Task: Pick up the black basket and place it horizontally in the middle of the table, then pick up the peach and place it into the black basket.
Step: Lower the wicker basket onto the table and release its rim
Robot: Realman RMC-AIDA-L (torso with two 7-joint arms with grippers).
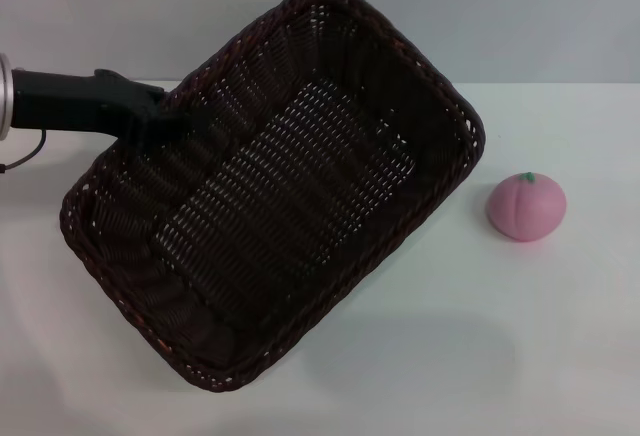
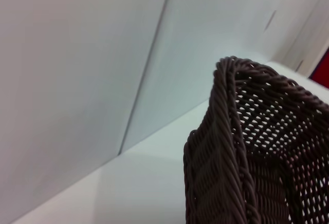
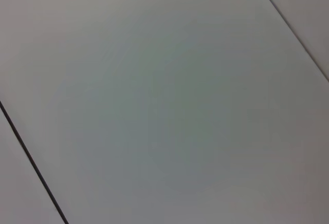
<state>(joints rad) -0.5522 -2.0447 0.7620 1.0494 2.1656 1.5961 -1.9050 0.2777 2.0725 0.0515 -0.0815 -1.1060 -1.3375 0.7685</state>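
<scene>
Basket placement is the step in hand, judging by the scene: the black basket (image 1: 275,191) sits askew over the table (image 1: 560,356), its long axis running diagonally, and its raised look with a soft shadow beneath suggests it is lifted or tipped, not lying flat. The left gripper (image 1: 165,116) reaches in from the basket's left and meets its upper-left rim; the dark fingers merge with the weave there, but they clench the rim. The left wrist view shows only a corner of the braided rim and slotted wall close up, with a pale wall behind.

Inside, the basket holds nothing; its woven floor is bare. The peach (image 1: 526,206) rests on the table just beside the basket's right corner, apart from it and untouched.

Next, the basket likely needs turning until its long side lies level across the table's middle, then setting down flat. The right gripper is out of sight; its wrist view shows only plain pale panels.
</scene>
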